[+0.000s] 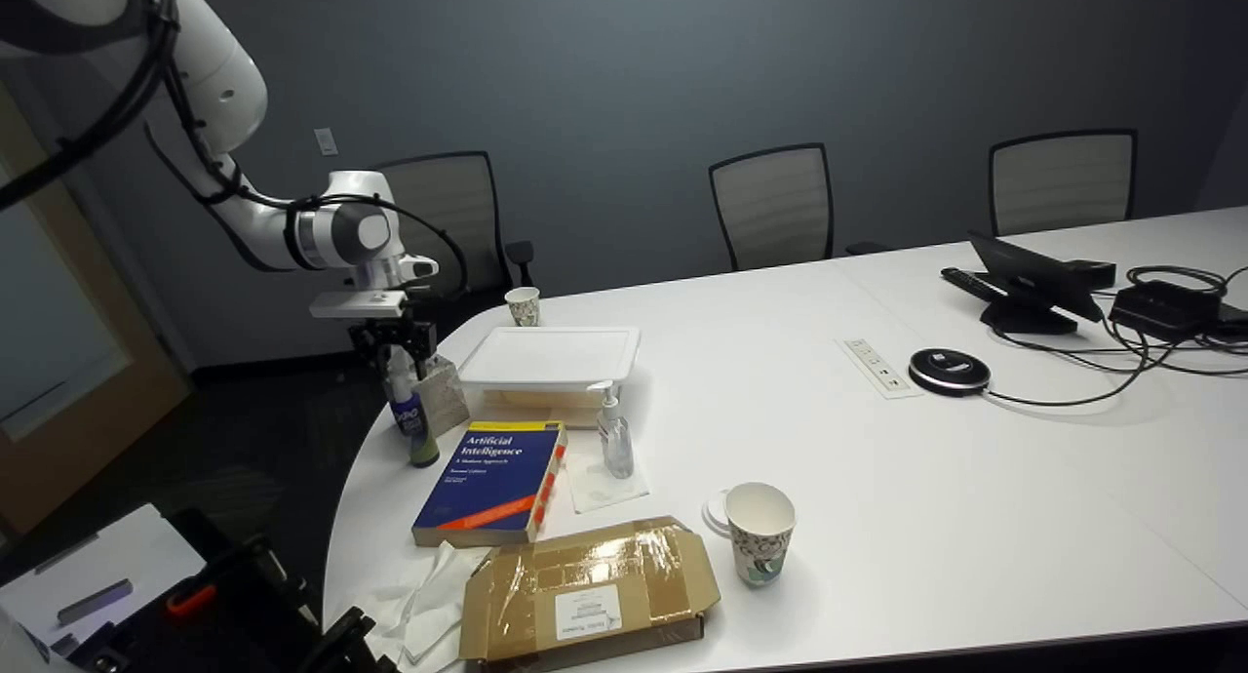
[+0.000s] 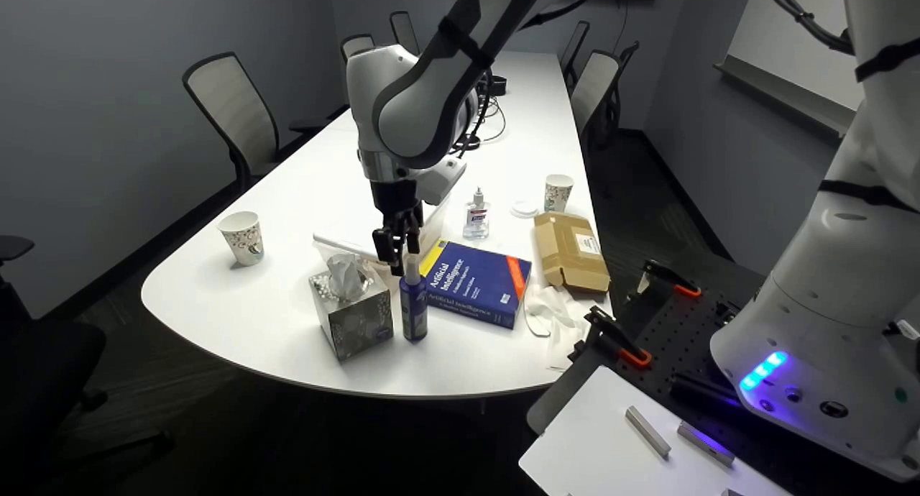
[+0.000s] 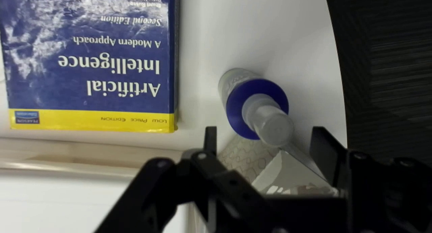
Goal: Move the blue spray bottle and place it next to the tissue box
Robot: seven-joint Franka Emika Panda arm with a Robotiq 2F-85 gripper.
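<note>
In the wrist view my gripper (image 3: pixel 265 133) has its fingers (image 3: pixel 325 157) well apart, and the pale nozzle (image 3: pixel 276 130) shows between the tips with a gap on each side, so I am clamped on nothing. How far down beside the nozzle the tips reach, I can't tell. The blue spray bottle (image 2: pixel 414 309) looks upright on the white table (image 2: pixel 460 366), just to the right of the tissue box (image 2: pixel 359 320) in an exterior view, with the blue book (image 2: pixel 474 284) to its right and a little farther off. Whether bottle and box touch is hidden from me.

That placing already answers the request, so I judge the step in hand to be getting clear. To do it well I would rise straight up, slowly, fingers spread, and hold off all sideways travel until the tips are surely above the nozzle. The bottle is slim and tall; a brush near its top would likely tip it. I would also mind the loose tissue (image 2: pixel 347 277), which a finger could snag on a swing to the left. The flat white container (image 1: pixel 551 356), right of the box and farther off in an exterior view, calls for extra height before crossing.
</note>
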